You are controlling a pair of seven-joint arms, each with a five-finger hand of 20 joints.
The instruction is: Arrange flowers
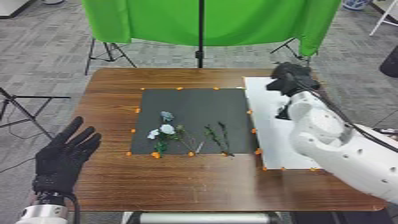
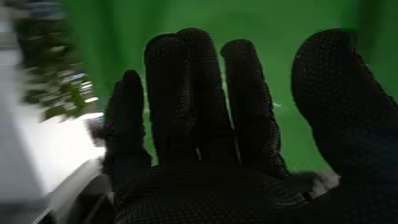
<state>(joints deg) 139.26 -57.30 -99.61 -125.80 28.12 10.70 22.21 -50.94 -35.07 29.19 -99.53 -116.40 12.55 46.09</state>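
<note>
Right hand (image 1: pixel 293 81): released, fingers straight, nothing in its grasp, over the white sheet (image 1: pixel 271 132) to the right of the dark mat (image 1: pixel 195 107). Left hand (image 1: pixel 64 160): also released, left of the dark mat. Flowers lie on the dark mat itself, towards its near edge.

My read: picking the next piece is the step in hand. I'd bring the right hand in low over the dark mat, start with a loose green stem, pinch it well below its top, lift straight up. Blooms after that, freed gently from their crossing stems; a hasty pull could drag a neighbour or crush petals.

Count, dark mat: 1 blue-grey bloom (image 1: pixel 167 116), 1 larger white bloom (image 1: pixel 167 129), 1 small pale bloom (image 1: pixel 154 134), 2 green stems (image 1: pixel 224 137) near its right side. Crossing stems under the blooms: can't count. Right of the dark mat: 1 white sheet, 1 dark shape (image 1: pixel 283 111), identity unclear. Wrist view: 1 patch of leaves (image 2: pixel 55 92) beyond the fingers; can't tell what holds it.
</note>
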